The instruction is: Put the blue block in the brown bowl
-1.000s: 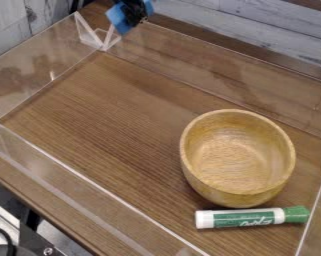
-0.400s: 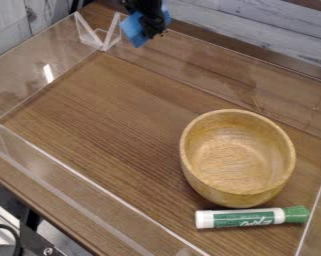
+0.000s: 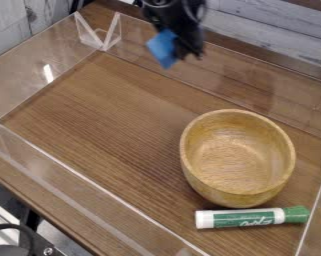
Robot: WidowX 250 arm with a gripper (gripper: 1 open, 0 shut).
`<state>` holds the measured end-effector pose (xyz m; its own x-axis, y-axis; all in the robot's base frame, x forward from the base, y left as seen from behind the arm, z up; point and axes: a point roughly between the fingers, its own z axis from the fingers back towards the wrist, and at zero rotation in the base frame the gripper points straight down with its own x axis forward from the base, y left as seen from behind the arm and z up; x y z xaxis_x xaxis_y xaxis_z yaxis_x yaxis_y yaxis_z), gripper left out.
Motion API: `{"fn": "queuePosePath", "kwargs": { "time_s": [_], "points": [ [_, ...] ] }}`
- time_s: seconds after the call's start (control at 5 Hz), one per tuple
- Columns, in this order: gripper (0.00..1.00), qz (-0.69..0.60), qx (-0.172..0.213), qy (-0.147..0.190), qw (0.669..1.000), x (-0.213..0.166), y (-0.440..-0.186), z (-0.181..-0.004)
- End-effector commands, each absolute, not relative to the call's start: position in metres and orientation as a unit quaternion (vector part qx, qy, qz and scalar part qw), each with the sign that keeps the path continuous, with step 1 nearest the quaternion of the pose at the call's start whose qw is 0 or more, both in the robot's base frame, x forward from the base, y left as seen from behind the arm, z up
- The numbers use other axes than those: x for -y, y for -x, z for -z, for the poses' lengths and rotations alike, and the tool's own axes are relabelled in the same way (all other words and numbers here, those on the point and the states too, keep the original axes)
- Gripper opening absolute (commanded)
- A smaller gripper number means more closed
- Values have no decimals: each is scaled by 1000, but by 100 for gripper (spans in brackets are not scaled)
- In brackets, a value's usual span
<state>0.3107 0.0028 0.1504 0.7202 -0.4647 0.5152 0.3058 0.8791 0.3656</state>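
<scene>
My claw: my dark gripper comes in from the top edge of the view, its fingers clamped together on the small bright-blue rectangular block.
Blue block: held in my grip up in the air, tilted, clear of the tabletop, over the far part of the wooden surface; it sticks out on the left side of my fingers as the camera sees it.
Compared with a moment ago: I have carried the block rightward and a little nearer the camera, from the far-left corner toward the middle of the far edge.
Brown bowl: the large round light-brown wooden bowl with a thick rim and visible grain stands upright on the table, toward the near right, well apart from my claw and the block; nothing lies inside it.
Marker: 1 green-and-white marker lies flat on the table just in front of the bowl, close to its near side, green cap pointing right.
Table: the dark wood-grain tabletop carries the bowl and the marker.
Walls: clear plastic panels stand around the tabletop on the left, far and near sides; a small folded clear piece stands at the far-left corner, left of my claw.
</scene>
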Motion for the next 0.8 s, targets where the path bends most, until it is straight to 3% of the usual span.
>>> {"fn": "queuePosePath", "kwargs": {
  "time_s": [0.0,0.6],
  "points": [
    [0,206,326,-129,913,28,-299,-162],
    [0,193,321,-128,919,99,-271,-147]
  ]
}}
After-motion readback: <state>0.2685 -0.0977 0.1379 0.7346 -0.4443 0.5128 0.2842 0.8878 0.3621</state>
